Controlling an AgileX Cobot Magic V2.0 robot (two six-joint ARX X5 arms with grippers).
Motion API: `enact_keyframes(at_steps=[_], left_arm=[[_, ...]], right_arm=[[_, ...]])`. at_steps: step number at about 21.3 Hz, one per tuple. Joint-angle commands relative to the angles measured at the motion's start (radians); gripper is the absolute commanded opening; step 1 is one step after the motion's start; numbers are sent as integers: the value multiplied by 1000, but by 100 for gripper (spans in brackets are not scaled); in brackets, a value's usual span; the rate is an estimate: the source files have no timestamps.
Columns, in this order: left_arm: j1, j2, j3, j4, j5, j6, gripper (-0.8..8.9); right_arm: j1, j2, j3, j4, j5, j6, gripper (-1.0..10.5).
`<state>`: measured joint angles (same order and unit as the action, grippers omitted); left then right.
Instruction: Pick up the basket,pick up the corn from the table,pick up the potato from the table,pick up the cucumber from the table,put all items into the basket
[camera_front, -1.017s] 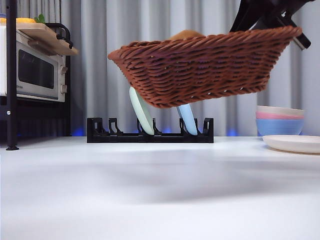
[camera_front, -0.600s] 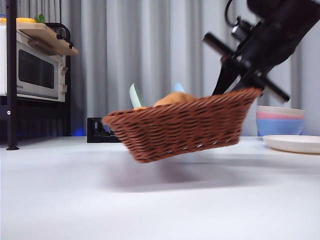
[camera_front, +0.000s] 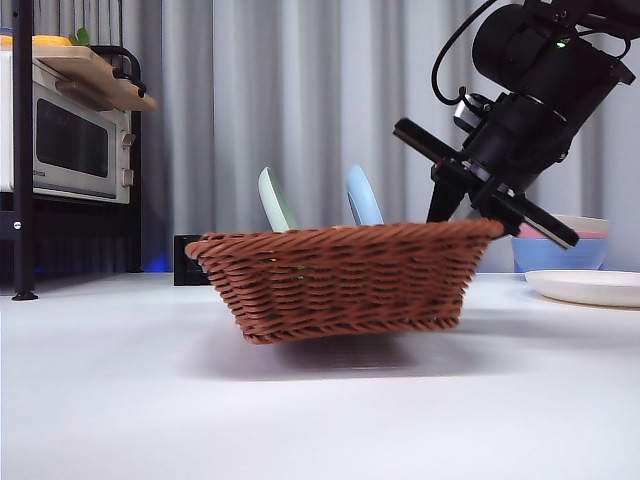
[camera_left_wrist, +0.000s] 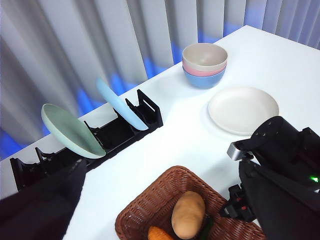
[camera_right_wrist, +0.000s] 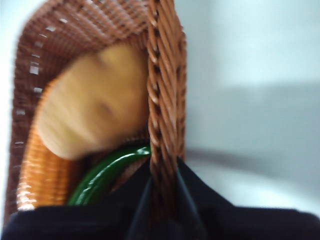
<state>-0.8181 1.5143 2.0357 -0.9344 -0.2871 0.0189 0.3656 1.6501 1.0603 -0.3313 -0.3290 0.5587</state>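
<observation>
Held just above the white table (camera_front: 320, 420), the basket (camera_front: 345, 280) is a wide, shallow piece of dark reddish-brown wicker with a braided rim; its far right corner sits a little higher than the left. The right gripper (camera_front: 470, 195) is pinched on that right rim, one jaw inside the wall and one outside, as the right wrist view shows with the braid (camera_right_wrist: 162, 100) running between the black jaws. Inside lie the tan, egg-shaped potato (camera_left_wrist: 188, 215), the orange ribbed corn (camera_right_wrist: 42, 175) under it, and a glossy green cucumber (camera_right_wrist: 107, 170) pressed along the wall nearest the gripper; that view is blurred.

Behind the basket stands a black dish rack (camera_left_wrist: 100, 137) holding a pale green plate (camera_left_wrist: 72, 131) and a blue plate (camera_left_wrist: 120, 104). To the right, well apart from the basket, are stacked bowls (camera_left_wrist: 204, 65) and a flat white plate (camera_left_wrist: 243, 110). A microwave (camera_front: 65, 140) sits at far left. Bare table lies in front of the basket and on both its sides.

The left gripper hangs high above the table, its jaws wide open.
</observation>
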Motion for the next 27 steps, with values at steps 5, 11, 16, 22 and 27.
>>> enact_keyframes(at_steps=[5,11,16,22,27], left_arm=[[3,-3,-6,-47,-4,51,530],[67,-3,-6,-166,-180,63,397],[124,-3,-7,-276,-180,60,-4],[120,-27,-8,-307,-178,40,-8],[77,-85,-61,-278,-178,29,-8]], right_arm=[[-23,-64,5,-45,48,-93,417],[-32,-356,5,-102,60,-313,386],[-32,-524,5,-166,129,-410,-20],[-31,-650,5,-215,162,-457,-12],[-29,-738,-16,-224,193,-476,-12]])
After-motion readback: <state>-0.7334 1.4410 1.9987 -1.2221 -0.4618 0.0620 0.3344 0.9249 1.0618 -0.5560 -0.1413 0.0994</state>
